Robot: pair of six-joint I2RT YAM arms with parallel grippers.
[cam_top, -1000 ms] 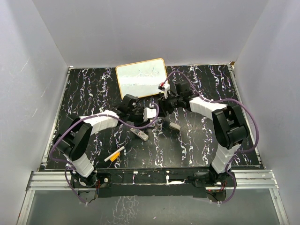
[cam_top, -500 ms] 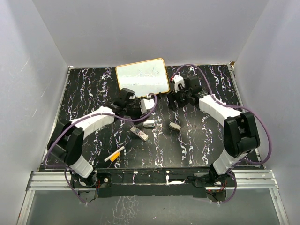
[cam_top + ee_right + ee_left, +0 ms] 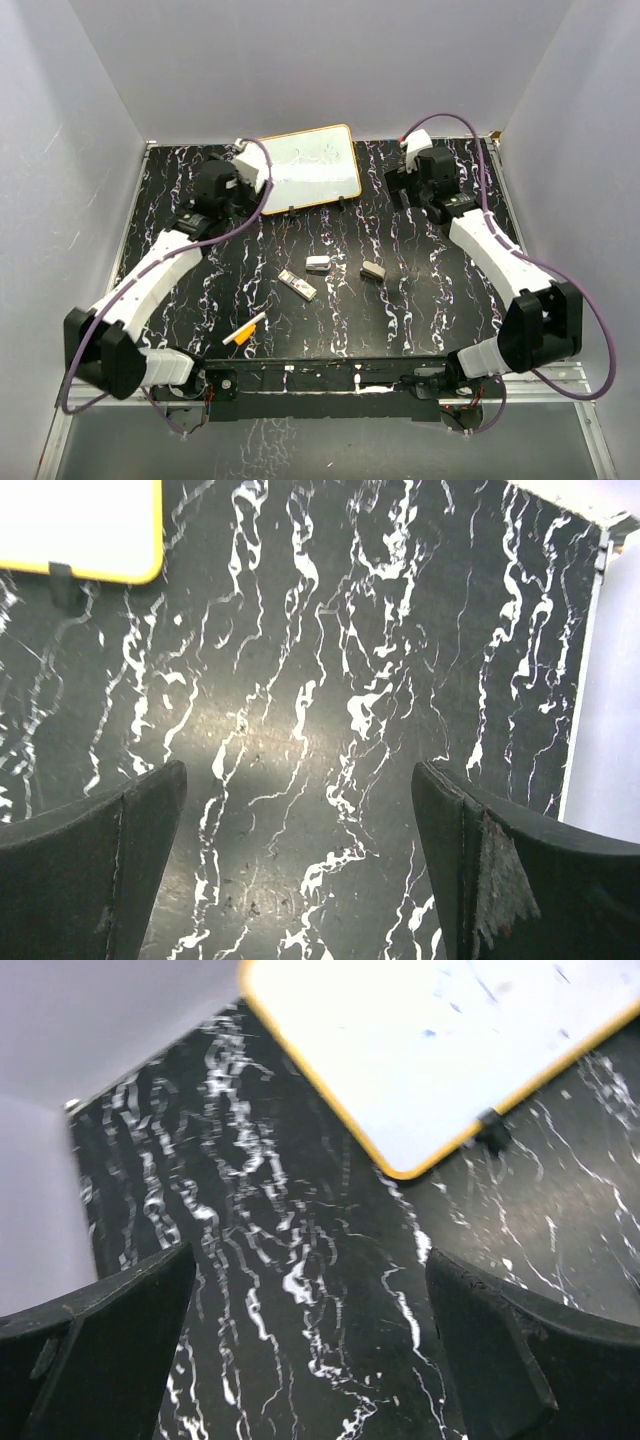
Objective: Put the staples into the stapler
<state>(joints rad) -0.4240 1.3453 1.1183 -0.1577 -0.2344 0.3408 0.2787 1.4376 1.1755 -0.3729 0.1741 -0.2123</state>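
The staples (image 3: pixel 297 285), a flat white pack with a grey strip, lie mid-table. Just behind them and to the right rests the small light-grey stapler (image 3: pixel 318 264); nothing touches either. My left gripper (image 3: pixel 236 200) is raised at the back left beside the whiteboard's corner. In the left wrist view it (image 3: pixel 310 1300) is open with only bare table between the fingers. My right gripper (image 3: pixel 405 190) is raised at the back right. The right wrist view shows it (image 3: pixel 300 810) open and empty too. Neither wrist view shows the stapler or the staples.
A yellow-framed whiteboard (image 3: pixel 303 165) lies at the back centre, its corners in the wrist views (image 3: pixel 440 1050) (image 3: pixel 75 525). A small darker grey piece (image 3: pixel 373 269) lies right of the stapler. An orange-and-white marker (image 3: pixel 244 330) lies near the front left. Grey walls enclose the black marbled table (image 3: pixel 430 300).
Both grippers met over the table's middle a second ago. They have let go of the stapler, opened wide and drawn apart, up and back to the far corners. The stapler now lies on the table.
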